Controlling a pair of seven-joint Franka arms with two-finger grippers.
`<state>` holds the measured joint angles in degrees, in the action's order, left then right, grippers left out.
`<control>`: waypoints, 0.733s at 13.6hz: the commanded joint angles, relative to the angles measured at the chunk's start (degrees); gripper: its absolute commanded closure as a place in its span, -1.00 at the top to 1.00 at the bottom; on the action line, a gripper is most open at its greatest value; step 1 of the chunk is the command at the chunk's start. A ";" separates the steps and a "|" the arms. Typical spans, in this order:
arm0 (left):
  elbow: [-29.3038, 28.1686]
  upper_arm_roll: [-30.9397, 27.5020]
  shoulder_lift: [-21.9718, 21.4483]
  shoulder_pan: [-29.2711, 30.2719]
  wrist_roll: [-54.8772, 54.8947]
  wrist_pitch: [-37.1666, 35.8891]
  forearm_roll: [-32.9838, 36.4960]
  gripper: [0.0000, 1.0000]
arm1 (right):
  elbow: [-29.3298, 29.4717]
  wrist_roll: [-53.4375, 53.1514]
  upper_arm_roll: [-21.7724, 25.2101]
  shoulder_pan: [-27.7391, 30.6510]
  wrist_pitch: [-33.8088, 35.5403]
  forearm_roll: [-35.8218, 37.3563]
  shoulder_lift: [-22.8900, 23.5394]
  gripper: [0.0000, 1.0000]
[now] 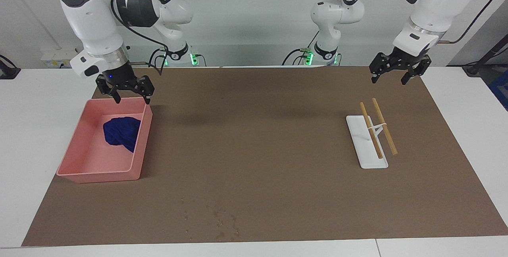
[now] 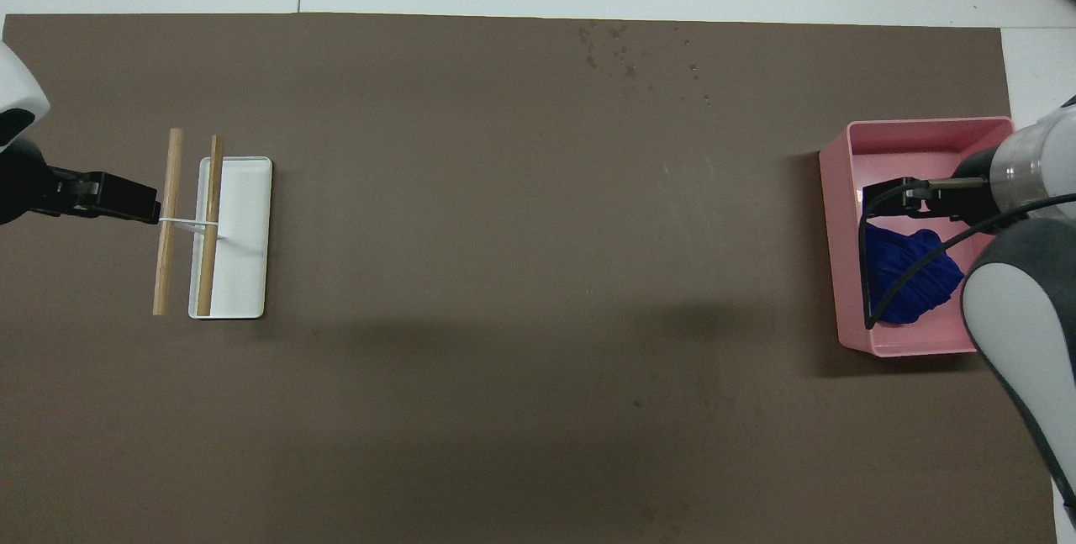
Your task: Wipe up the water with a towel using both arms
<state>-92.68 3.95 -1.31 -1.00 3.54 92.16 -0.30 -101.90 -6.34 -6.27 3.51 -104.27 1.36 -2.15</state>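
Though over bin, right gripper jaws wide, empty.

Probably a robotics lab: four arms bolted at a mat-covered table.

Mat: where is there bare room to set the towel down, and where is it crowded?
The widest bare stretch of mat lies between the pink bin and the white rack. The edge farthest from the robots carries the water. Crowded only at the bin, which holds the towel, and at the rack.
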 commanded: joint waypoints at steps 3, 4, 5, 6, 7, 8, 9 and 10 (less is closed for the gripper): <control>0.31 -0.34 -0.36 0.03 0.68 -1.10 -0.67 1.00 | 11.19 -6.67 0.03 -3.94 9.68 0.49 2.15 0.99; 0.31 -0.34 -0.45 0.03 0.59 -1.01 -0.67 1.00 | 11.98 -7.28 -0.15 -3.95 12.22 0.31 1.89 0.99; 0.39 -0.34 -0.45 0.03 0.59 -1.10 -0.67 1.00 | 12.95 -7.20 -0.15 -3.86 14.25 0.31 1.89 0.99; 0.39 -0.34 -0.45 0.03 0.59 -1.01 -0.67 1.00 | 12.96 -6.94 0.11 -3.51 14.96 0.22 1.71 1.00; 0.31 -0.34 -0.36 0.03 0.59 -1.10 -0.67 1.00 | 12.43 -6.50 0.20 -2.99 14.62 -0.12 1.45 1.00; 0.39 -0.34 -0.36 0.03 0.67 -1.01 -0.67 1.00 | 12.17 -6.58 0.38 -3.07 14.53 -0.04 1.45 1.00; 0.39 -0.34 -0.36 0.03 0.59 -1.10 -0.67 1.00 | 11.99 -6.58 0.47 -2.98 14.53 -0.04 1.45 1.00; 0.31 -0.34 -0.45 0.03 0.59 -1.10 -0.67 1.00 | 11.12 -6.49 0.64 -2.37 14.53 -0.04 1.19 1.00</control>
<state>-92.68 3.95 -1.31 -1.00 3.54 92.15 -0.30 -90.75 -12.65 -5.45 -0.04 -90.40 1.36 -1.38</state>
